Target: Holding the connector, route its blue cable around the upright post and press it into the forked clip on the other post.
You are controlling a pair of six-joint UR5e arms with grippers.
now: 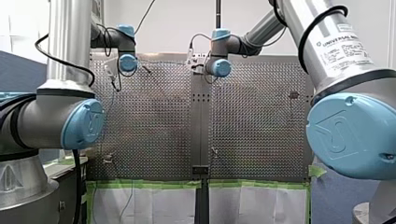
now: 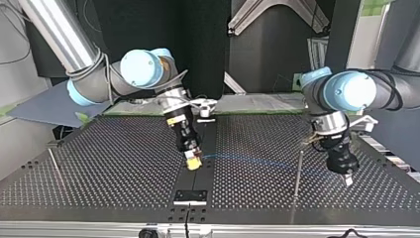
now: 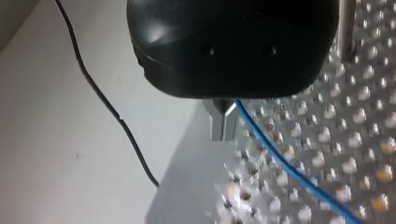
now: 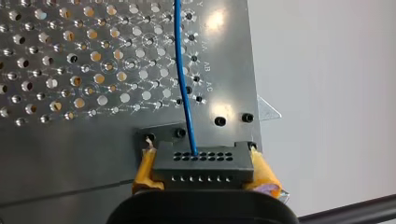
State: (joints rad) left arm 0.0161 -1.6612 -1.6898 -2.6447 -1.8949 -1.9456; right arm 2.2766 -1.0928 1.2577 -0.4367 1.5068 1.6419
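Observation:
Yellow pads of my right gripper [image 4: 203, 179] are shut on the black connector [image 4: 201, 164], low over the table's middle strip, as the top view also shows for the right gripper [image 2: 193, 162]. The blue cable [image 4: 182, 79] leaves the connector's face and runs ahead over the perforated plate. In the top view the blue cable [image 2: 247, 159] stretches rightward past a thin upright post [image 2: 297, 173] to my left gripper [image 2: 348, 179]. In the left wrist view my left gripper [image 3: 225, 123] has its metal fingers shut on the blue cable [image 3: 285, 168]. A second thin post [image 2: 55, 166] stands at the top view's left.
A black bracket [image 2: 190, 196] sits on the centre strip near the table's edge in the top view. Green tape and white sheets [image 1: 149, 200] line the table's near edge in the front view. A loose black wire [image 3: 107, 102] hangs beside my left gripper.

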